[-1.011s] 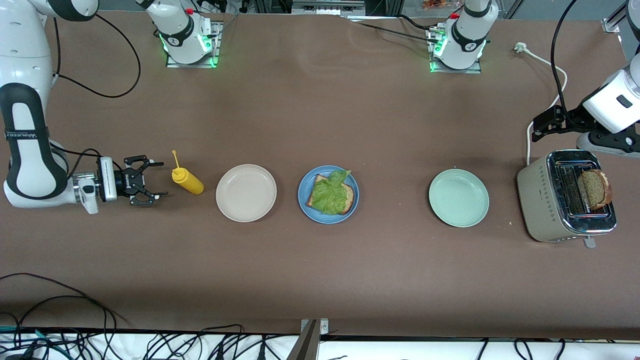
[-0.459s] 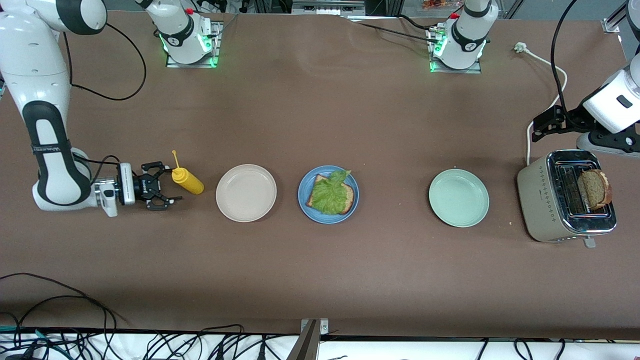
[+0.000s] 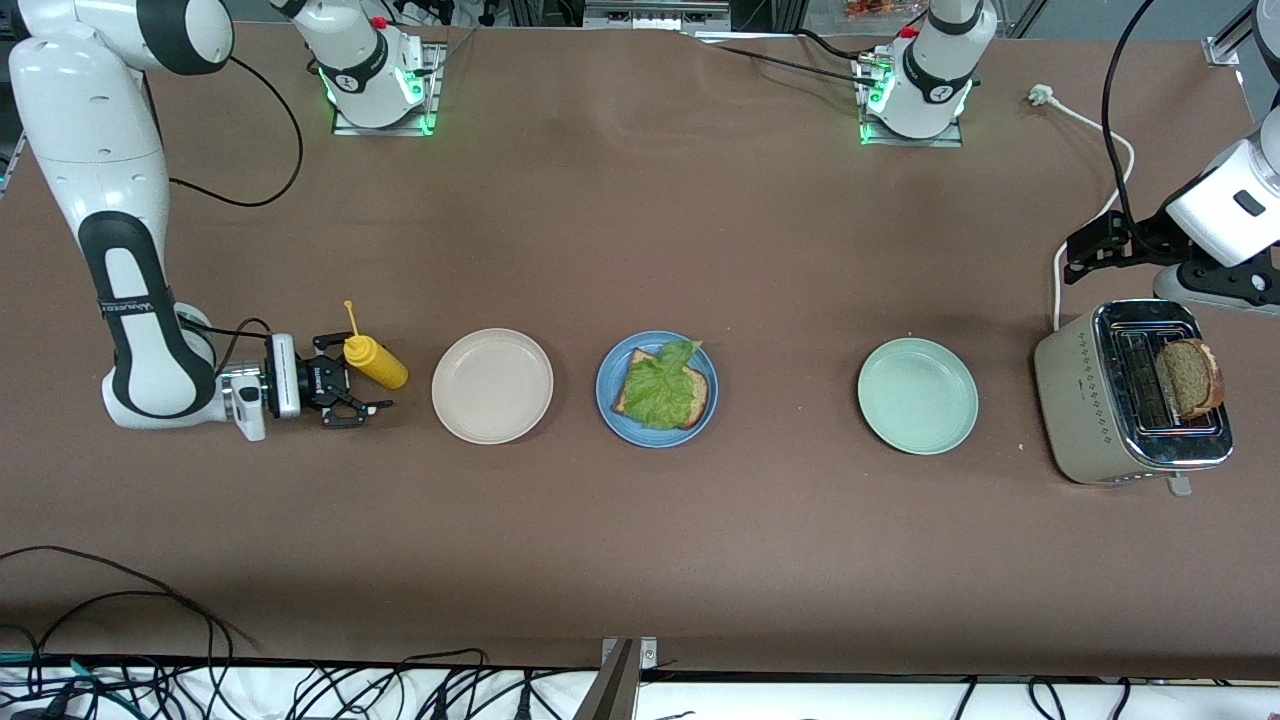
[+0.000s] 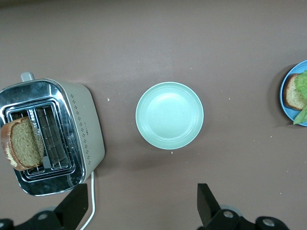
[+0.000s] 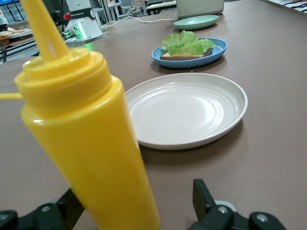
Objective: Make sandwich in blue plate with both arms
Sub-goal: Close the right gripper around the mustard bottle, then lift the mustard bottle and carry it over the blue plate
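**A:** why's the right gripper [image 3: 352,388] down low by the yellow squeeze bottle [image 3: 375,362]?

**B:** looks like it's lining up a grab, jaws spread wide with the bottle sitting between them, nothing pinched yet. Sauce before the top slice, I'd guess

**A:** and the sandwich?

**B:** half built. One bread slice [image 3: 700,390] with lettuce [image 3: 660,388] on the blue plate [image 3: 612,375], between the beige plate [image 3: 492,385] and mint plate [image 3: 917,395]

**A:** left gripper [image 4: 142,208]?

**B:** waiting spread open above the toaster [image 3: 1132,405], where the second slice [image 3: 1190,377] sticks up
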`<state>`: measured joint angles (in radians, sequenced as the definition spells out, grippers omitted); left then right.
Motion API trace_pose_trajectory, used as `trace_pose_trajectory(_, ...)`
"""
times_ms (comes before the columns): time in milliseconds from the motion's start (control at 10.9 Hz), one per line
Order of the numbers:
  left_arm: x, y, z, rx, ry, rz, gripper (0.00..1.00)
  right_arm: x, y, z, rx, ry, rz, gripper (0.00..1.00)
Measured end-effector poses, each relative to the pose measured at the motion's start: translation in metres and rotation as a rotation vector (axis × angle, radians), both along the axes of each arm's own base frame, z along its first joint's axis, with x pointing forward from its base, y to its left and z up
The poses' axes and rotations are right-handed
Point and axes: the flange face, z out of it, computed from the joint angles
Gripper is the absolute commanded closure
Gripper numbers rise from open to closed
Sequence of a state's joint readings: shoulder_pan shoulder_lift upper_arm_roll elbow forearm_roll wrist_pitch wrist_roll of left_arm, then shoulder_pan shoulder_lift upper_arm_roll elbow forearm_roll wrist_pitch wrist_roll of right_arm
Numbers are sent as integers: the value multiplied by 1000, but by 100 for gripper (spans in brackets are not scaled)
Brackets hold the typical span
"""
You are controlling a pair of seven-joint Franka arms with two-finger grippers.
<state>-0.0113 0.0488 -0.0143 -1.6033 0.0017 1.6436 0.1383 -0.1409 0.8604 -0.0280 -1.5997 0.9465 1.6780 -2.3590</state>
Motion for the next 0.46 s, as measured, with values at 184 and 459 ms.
trace_pose_trajectory(184, 0, 0, 0, 0, 0, 0, 0, 2, -1, -1, -12, -8, -8, 100)
trace_pose_trajectory(459, 0, 0, 0, 0, 0, 0, 0, 12, 7, 5, -58, -25, -29, 100)
